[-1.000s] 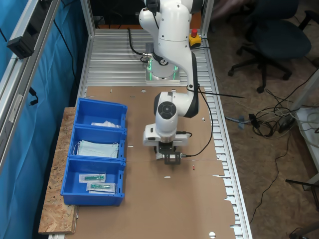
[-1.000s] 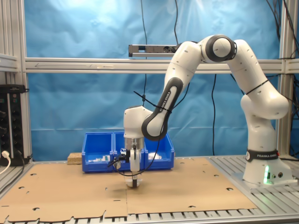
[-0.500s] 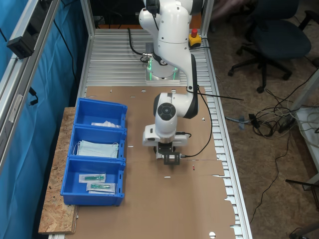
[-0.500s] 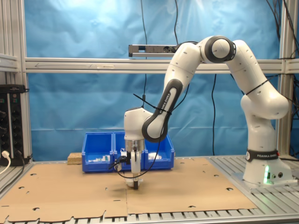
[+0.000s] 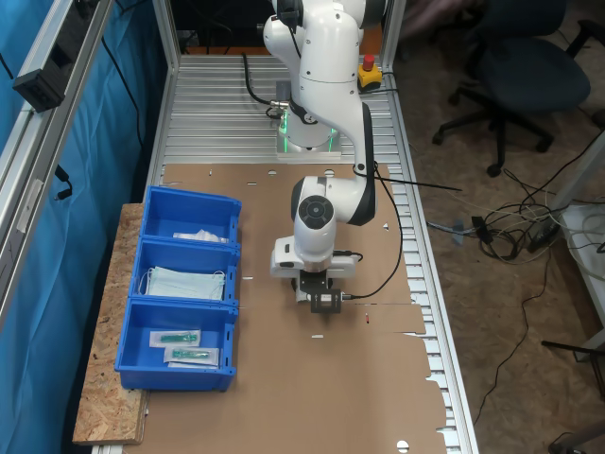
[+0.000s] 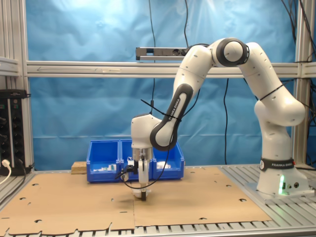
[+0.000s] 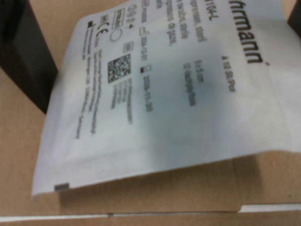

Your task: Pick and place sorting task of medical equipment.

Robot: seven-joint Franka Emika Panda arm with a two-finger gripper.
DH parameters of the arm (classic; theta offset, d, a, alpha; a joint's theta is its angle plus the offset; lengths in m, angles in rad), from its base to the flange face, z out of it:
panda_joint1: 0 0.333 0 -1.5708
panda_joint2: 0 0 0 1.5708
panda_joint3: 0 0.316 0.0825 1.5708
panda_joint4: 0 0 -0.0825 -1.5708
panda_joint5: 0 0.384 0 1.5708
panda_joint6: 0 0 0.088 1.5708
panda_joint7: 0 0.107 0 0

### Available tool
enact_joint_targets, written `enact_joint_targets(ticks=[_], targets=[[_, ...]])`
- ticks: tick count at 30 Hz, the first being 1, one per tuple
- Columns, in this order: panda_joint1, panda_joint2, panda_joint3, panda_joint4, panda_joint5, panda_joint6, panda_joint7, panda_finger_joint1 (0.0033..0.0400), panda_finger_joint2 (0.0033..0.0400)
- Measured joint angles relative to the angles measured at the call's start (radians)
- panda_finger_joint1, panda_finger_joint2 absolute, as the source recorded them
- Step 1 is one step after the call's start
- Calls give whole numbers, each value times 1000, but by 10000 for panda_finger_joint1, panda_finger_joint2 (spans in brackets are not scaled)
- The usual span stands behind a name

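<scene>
Claw (image 5: 322, 305) points straight down, low over the cardboard-covered bench (image 5: 359, 397), its tips at or just above the surface in the second exterior view (image 6: 142, 195). In the wrist view a white packet (image 7: 174, 89) with grey print lies tilted between the dark fingers (image 7: 23, 56), one edge lifted off the cardboard; the claw is open around it. A blue three-compartment bin (image 5: 146, 312) stands well apart at the first exterior view's left, holding masks (image 5: 184, 282) in its middle compartment.
</scene>
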Motion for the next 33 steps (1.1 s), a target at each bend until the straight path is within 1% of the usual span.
enact_joint_targets(ticks=[21, 22, 23, 24, 33], targets=[[0, 0, 0, 0, 0, 0, 0, 400, 400], [0, 0, 0, 0, 0, 0, 0, 354, 354], [0, 0, 0, 0, 0, 0, 0, 354, 354], [0, 0, 0, 0, 0, 0, 0, 257, 257], [0, 0, 0, 0, 0, 0, 0, 257, 257]])
